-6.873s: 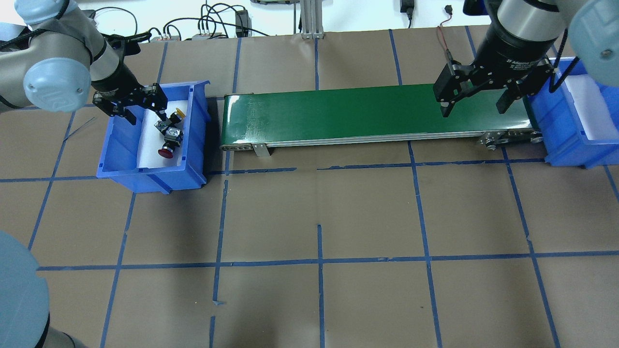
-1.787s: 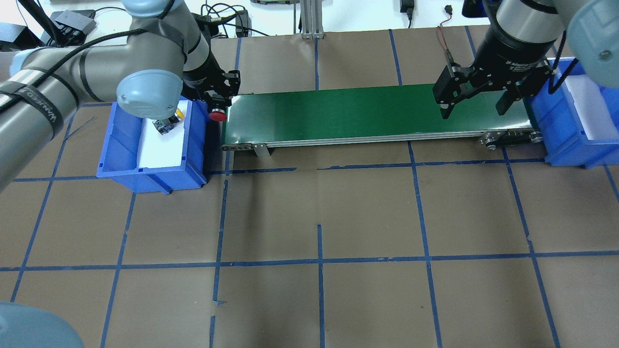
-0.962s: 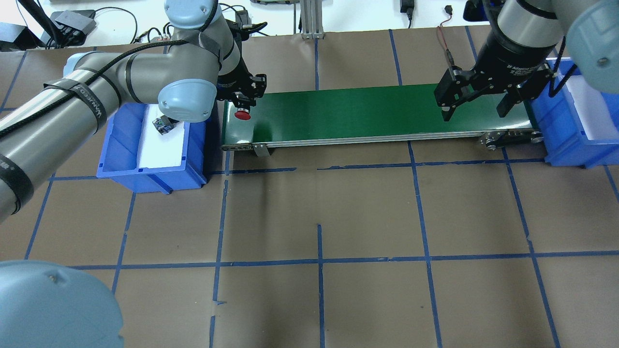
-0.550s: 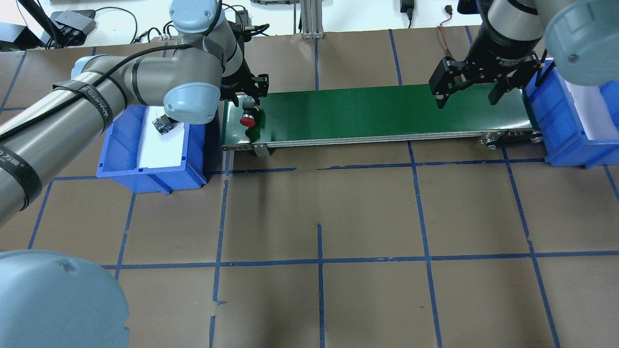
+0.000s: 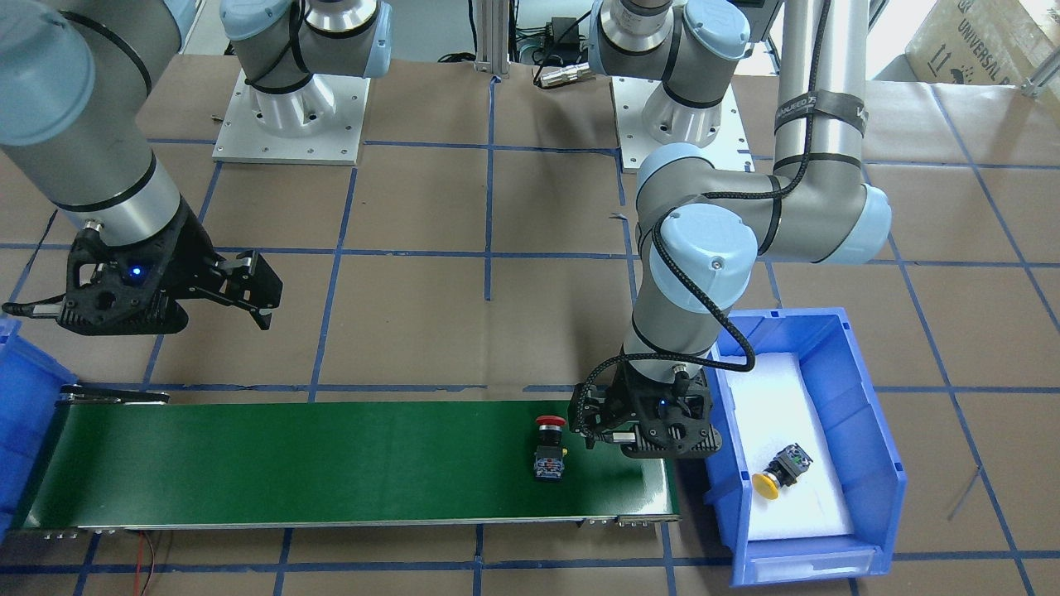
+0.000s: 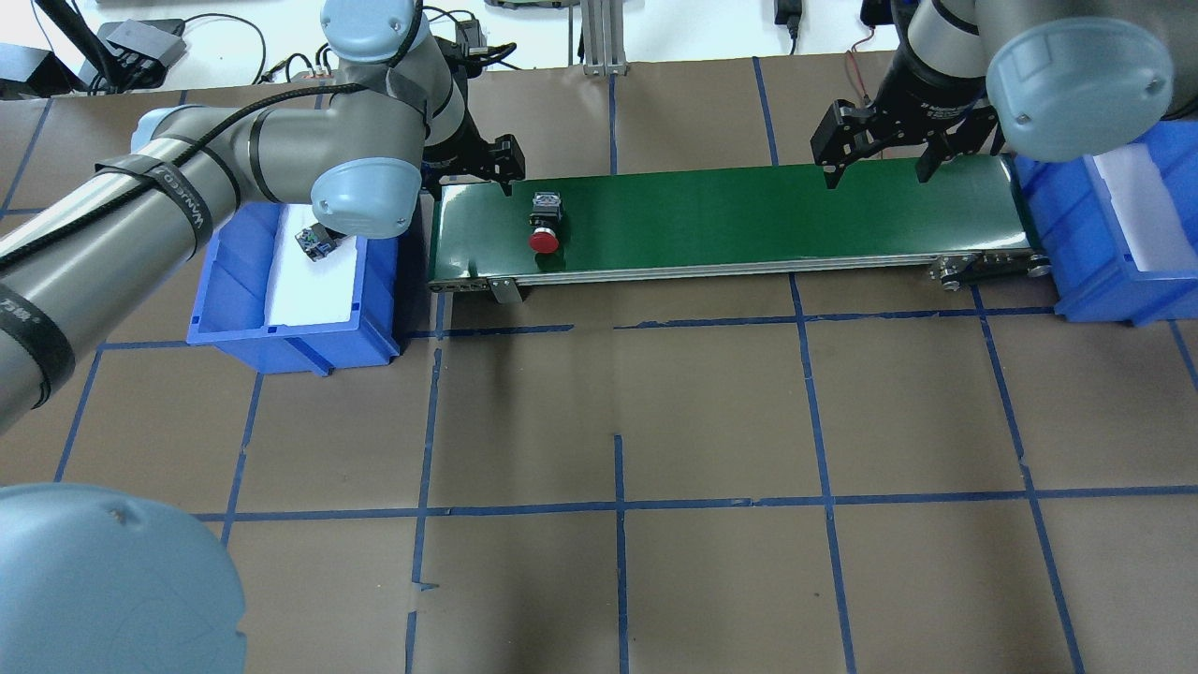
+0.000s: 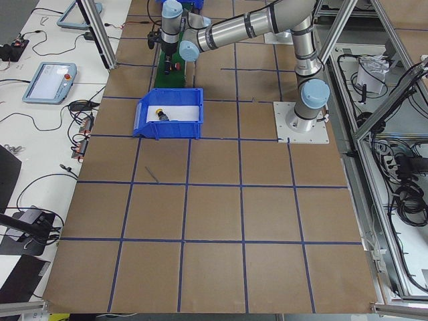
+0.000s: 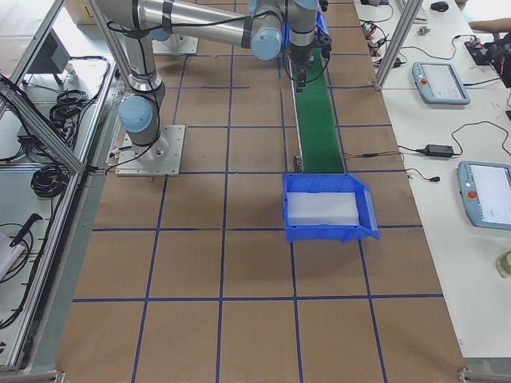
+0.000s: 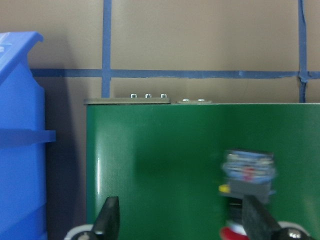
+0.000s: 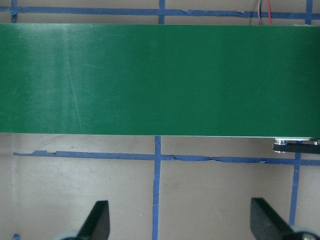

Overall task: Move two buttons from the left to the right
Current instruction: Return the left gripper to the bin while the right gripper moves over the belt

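Note:
The red button [image 6: 544,225] lies on its side on the green conveyor belt [image 6: 749,211] near its left end, free of any gripper; it also shows in the front view [image 5: 548,447] and blurred in the left wrist view [image 9: 248,180]. My left gripper [image 6: 473,178] is open and empty, over the belt's left end just left of the red button [image 9: 182,222]. The yellow button [image 5: 782,470] lies in the left blue bin [image 5: 869,397], partly under my left arm in the overhead view [image 6: 318,241]. My right gripper [image 6: 878,167] is open and empty by the near edge of the belt's right end [image 10: 182,222].
A second blue bin [image 6: 1076,243] with a white liner stands at the belt's right end. The table is brown paper with blue tape lines. Cables and a metal post lie along the far edge behind the belt.
My left gripper carried the red button from the bin to the belt's left end and let go. The button has since moved right along the belt. My right gripper shifted toward the belt's far edge.

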`<move>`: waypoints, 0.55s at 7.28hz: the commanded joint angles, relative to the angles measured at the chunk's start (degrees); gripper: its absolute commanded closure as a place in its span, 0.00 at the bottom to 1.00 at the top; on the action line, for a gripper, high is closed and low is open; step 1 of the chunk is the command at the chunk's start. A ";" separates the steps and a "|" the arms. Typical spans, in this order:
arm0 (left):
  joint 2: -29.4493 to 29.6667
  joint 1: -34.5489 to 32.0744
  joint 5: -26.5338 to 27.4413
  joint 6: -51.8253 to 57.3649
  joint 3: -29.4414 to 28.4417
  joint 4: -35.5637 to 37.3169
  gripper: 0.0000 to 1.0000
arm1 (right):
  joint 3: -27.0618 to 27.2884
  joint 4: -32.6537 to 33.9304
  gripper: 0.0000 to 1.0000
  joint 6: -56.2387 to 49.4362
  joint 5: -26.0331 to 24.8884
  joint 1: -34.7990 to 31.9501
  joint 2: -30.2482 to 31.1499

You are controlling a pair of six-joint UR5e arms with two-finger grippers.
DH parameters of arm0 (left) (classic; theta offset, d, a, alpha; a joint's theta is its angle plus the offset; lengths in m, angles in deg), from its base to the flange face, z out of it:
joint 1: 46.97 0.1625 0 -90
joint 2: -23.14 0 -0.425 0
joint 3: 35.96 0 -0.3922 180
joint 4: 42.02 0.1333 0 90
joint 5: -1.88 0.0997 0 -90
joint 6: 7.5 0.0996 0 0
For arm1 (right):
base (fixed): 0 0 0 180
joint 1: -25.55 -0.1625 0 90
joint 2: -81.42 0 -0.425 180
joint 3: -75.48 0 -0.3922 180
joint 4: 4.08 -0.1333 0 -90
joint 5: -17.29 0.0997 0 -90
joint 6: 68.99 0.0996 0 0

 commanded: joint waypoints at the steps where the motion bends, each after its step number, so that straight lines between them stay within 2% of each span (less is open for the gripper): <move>1: -1.54 3.86 0.30 5.04 -0.26 -0.93 0.00 | -0.10 3.84 0.00 0.13 0.19 -0.01 -3.44; 2: -2.85 6.93 0.56 11.70 -0.26 -3.71 0.00 | -0.10 6.11 0.00 0.39 0.28 -0.09 -4.94; 4: -4.53 12.48 0.21 16.31 -0.26 -6.64 0.00 | -0.10 6.14 0.00 0.30 0.46 -0.71 -5.04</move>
